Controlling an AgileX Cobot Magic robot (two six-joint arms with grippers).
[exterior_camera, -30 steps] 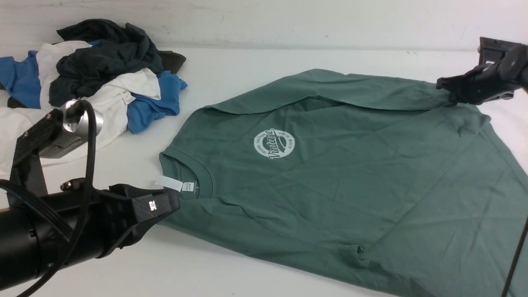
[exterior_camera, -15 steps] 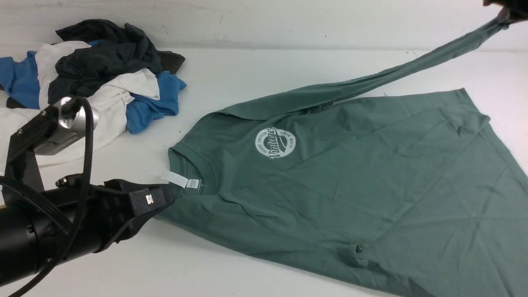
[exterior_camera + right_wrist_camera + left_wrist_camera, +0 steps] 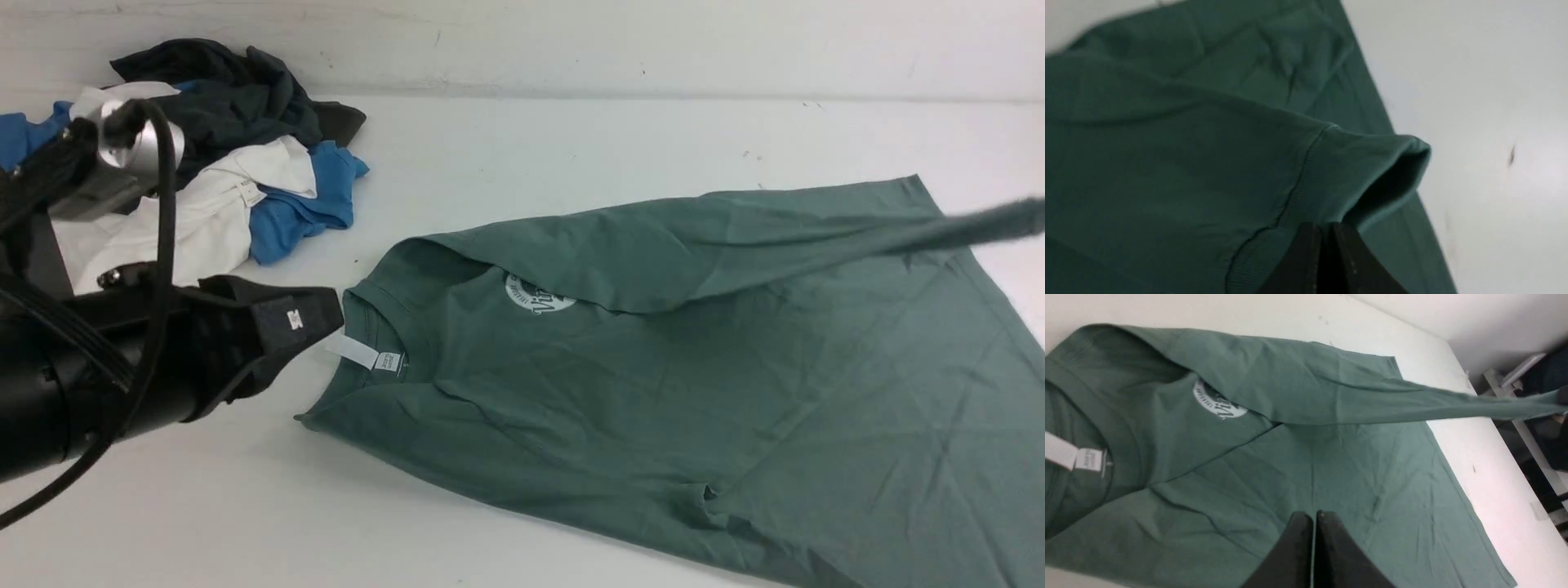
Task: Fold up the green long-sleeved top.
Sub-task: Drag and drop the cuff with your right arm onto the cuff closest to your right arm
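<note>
Two tools closed, and one sleeve held up across the green long-sleeved top (image 3: 735,392).
Your right tool (image 3: 1323,226), out of the front view, is clamped on the ribbed cuff (image 3: 1372,175) of one sleeve (image 3: 857,237). That sleeve runs taut from the shoulder toward 3 o'clock, crossing the chest and covering part of the white round logo (image 3: 535,298). Your left tool (image 3: 331,314) sits at 9 o'clock with its jaws pressed together and nothing visible between them, its tip held well above the tabletop. The top lies front-up on the white tabletop (image 3: 531,147), spread from the centre out to 4 o'clock, with the collar pointing to 9 o'clock. A heap of blue, white and dark grey clothes (image 3: 245,163) sits apart at 10 o'clock.
</note>
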